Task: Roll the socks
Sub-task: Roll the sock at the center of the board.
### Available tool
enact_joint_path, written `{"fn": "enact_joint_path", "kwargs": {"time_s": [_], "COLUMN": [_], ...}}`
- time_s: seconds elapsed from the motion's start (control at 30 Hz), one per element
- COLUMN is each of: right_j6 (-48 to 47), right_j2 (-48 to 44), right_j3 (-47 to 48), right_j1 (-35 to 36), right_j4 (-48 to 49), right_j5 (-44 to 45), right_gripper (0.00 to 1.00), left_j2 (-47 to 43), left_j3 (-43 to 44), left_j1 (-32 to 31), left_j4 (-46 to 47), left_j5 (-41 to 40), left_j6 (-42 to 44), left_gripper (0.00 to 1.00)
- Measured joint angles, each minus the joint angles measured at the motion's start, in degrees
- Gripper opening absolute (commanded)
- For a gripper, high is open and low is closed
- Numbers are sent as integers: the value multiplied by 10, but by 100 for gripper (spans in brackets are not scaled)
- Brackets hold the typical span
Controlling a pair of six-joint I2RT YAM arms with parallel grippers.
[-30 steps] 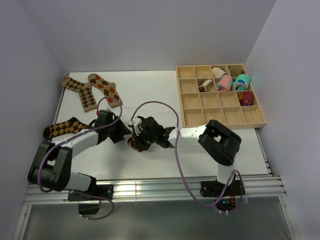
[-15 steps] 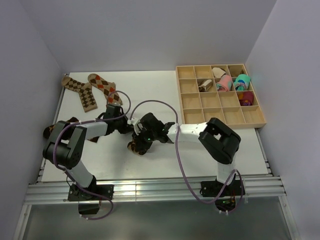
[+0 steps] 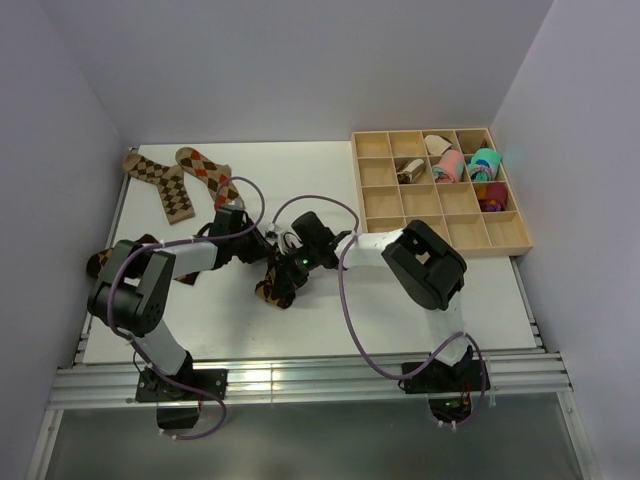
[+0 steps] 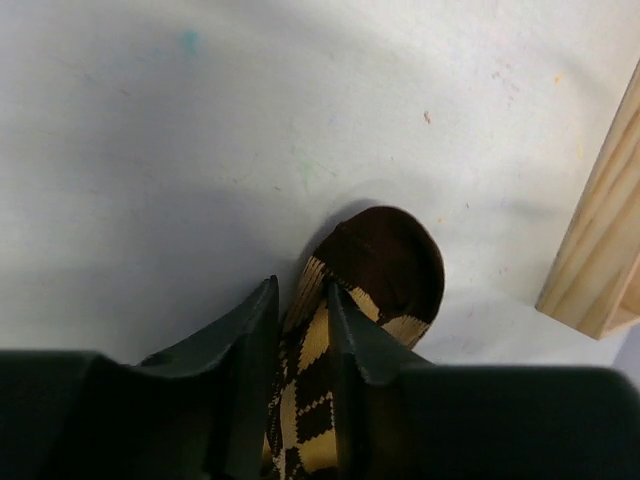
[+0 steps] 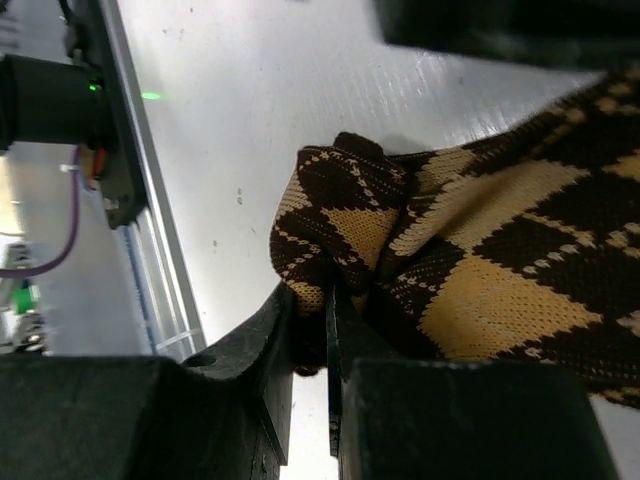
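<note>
Top external view shows the white worktop (image 3: 300, 330) with a wooden tray (image 3: 445, 249) at its far right. Left of the tray, about mid-worktop, both arms meet over one brown-and-tan argyle sock (image 3: 268, 292), partly bunched. Much further left of the tray, three more socks (image 3: 165, 187) lie flat. The left claw (image 4: 300, 295) is narrow, its fingers a little apart at the argyle sock just behind its dark rounded end. The right claw (image 5: 310, 300) is narrow too, nipping a folded edge of it.
</note>
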Motion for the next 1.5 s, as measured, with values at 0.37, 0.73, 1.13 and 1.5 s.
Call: {"fn": "enact_joint_path", "kwargs": {"time_s": [0.37, 0.73, 1.13, 1.5], "right_j6": [68, 106, 129, 145], "right_j2": [22, 53, 64, 64], "right_j3": [-1, 36, 54, 50], "right_j1": [-34, -41, -44, -45], "right_j4": [21, -5, -23, -13], "right_j5": [-54, -80, -83, -76], "right_gripper": [0, 1, 1, 17], "left_j2": [-209, -407, -364, -291], "left_j3": [-69, -216, -255, -252], "left_j1": [0, -65, -117, -119], "left_j4": [-107, -152, -108, -33], "left_j5": [-104, -126, -139, -145], "left_j6": [-51, -189, -300, -332], "left_gripper": [87, 82, 73, 43]}}
